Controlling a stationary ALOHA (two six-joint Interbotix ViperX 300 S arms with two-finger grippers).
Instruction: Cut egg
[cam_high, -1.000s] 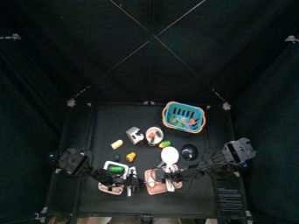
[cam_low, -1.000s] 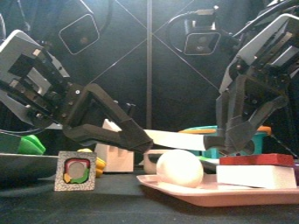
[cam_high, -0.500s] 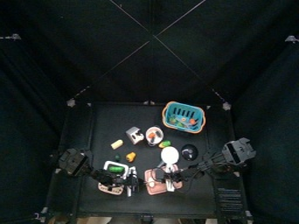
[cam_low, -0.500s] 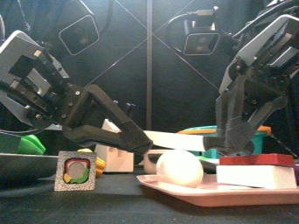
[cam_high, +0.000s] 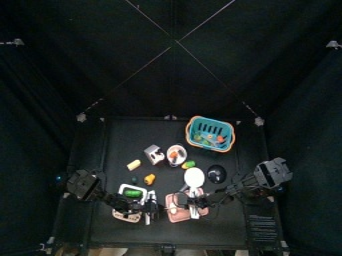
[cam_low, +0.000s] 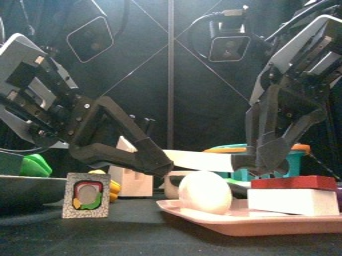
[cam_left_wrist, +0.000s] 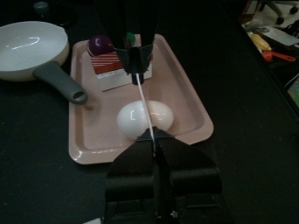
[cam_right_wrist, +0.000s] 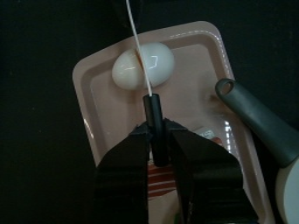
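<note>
Front view: the egg (cam_low: 205, 191) is seen whole on the pink tray (cam_low: 214, 217), near the front edge; behind it, the left gripper (cam_left_wrist: 156, 149) is clenched on a knife (cam_left_wrist: 139, 96); the right gripper (cam_right_wrist: 153, 140) is clamped on the black handle of the same knife.

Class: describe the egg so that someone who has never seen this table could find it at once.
Find the pink tray at the table's front edge. On it lies the egg, under a thin knife blade. It is the only white, round thing there; its neighbour on the tray is a red-and-white block.
</note>
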